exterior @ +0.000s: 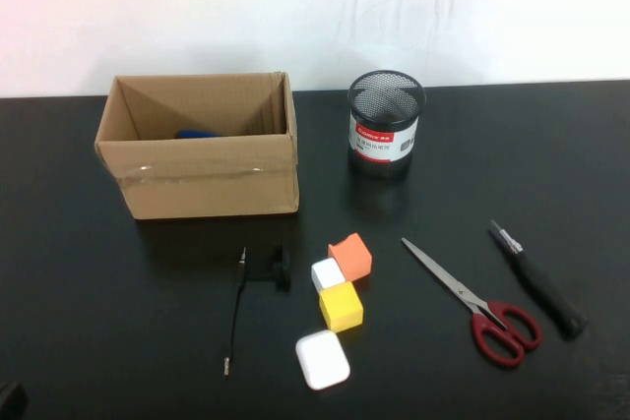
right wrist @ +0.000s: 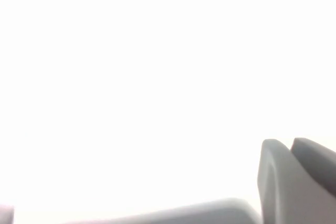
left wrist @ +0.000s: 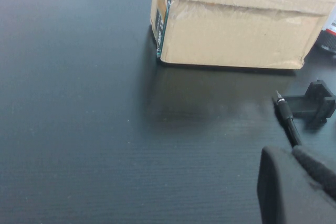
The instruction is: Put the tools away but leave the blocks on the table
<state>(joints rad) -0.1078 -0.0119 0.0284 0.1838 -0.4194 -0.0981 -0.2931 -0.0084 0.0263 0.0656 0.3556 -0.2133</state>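
Observation:
Red-handled scissors lie on the black table at front right. The thick black-handled pen-like tool lies to their right. The thin black rod-like tool lies left of centre, with a short black cross piece at its far end. Its metal tip also shows in the left wrist view. The orange, white and yellow blocks cluster at the centre. My left gripper is shut and empty, low over the near left of the table, short of the rod. My right gripper is shut and empty, facing a white background, away from the objects.
An open cardboard box stands at back left with something blue inside; it also shows in the left wrist view. A black mesh pen cup stands at back centre. A flat white rounded case lies in front of the blocks.

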